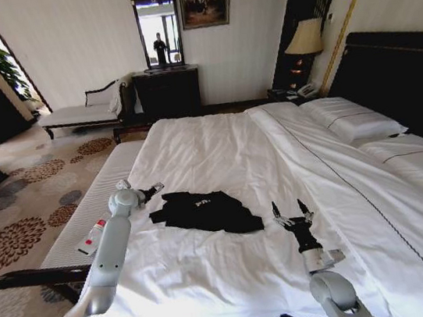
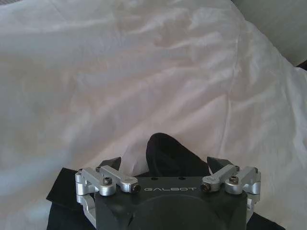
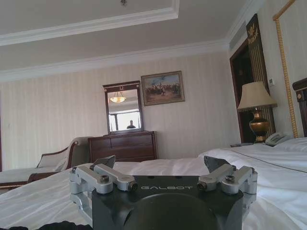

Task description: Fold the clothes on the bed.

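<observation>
The clothes, one black T-shirt [image 1: 205, 211] with a bit of white lettering, lie crumpled on the white bed [image 1: 216, 138] near its foot. My left gripper [image 1: 154, 189] hovers at the shirt's left edge. In the left wrist view the left gripper [image 2: 165, 164] is open, with a fold of the black shirt [image 2: 168, 154] showing between its spread fingers. My right gripper [image 1: 292, 212] stands open just right of the shirt, fingers pointing up the bed. In the right wrist view the right gripper [image 3: 160, 163] holds nothing, and a black edge of the shirt [image 3: 50, 226] lies beside it.
A narrow white bench [image 1: 102, 193] runs along the bed's left side, with a small red-and-white item [image 1: 93, 238] on it. Pillows [image 1: 356, 124] and the dark headboard [image 1: 405, 76] are at the right. A dresser [image 1: 167, 92], a lamp [image 1: 305, 39] and a chaise [image 1: 79, 114] stand along the far wall.
</observation>
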